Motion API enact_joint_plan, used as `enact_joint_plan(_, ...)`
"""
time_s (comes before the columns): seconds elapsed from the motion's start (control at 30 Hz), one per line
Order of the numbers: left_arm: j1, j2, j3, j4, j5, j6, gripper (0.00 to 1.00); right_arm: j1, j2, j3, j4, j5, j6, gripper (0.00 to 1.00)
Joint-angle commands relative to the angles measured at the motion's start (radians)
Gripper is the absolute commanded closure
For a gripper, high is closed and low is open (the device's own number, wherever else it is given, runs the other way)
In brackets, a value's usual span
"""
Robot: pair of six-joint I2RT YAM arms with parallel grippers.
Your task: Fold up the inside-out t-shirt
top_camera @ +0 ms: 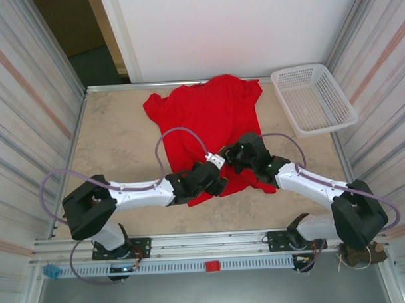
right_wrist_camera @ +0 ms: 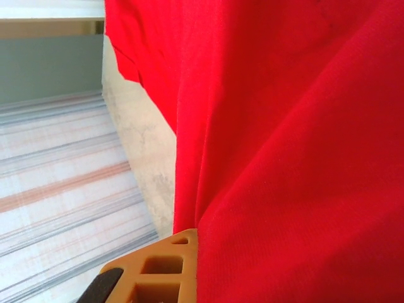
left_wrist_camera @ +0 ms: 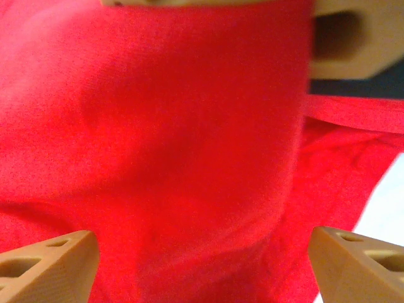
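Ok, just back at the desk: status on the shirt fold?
Left gripper open above the cloth. Right gripper shut on the red t-shirt, near edge. Shirt spread, not yet folded. White mesh basket far right, clear.

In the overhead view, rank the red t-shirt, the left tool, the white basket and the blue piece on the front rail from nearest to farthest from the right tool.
1. t-shirt: mid-table, its cloth right against the right tool.
2. left tool: just to the left, open over the cloth.
3. white basket: far right corner.
4. blue piece: left end of the front rail.
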Motion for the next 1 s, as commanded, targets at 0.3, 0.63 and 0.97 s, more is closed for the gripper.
enact_joint_plan(0.3,0.14,-0.058,0.214,-0.172,0.186,0.051,1.0,-0.039,-0.146,0.018,-0.106,-0.034,-0.093,0.38)
enact_joint_plan(0.63,0.202,-0.051,0.502,-0.529,0.366,0.064,1.0,0.119,-0.464,-0.217,-0.155,0.134,-0.213,0.73)
enact_joint_plan(0.97,0.203,-0.078,0.553,-0.618,0.444,0.109,1.0,0.212,-0.399,-0.291,-0.015,0.329,-0.308,1.0)
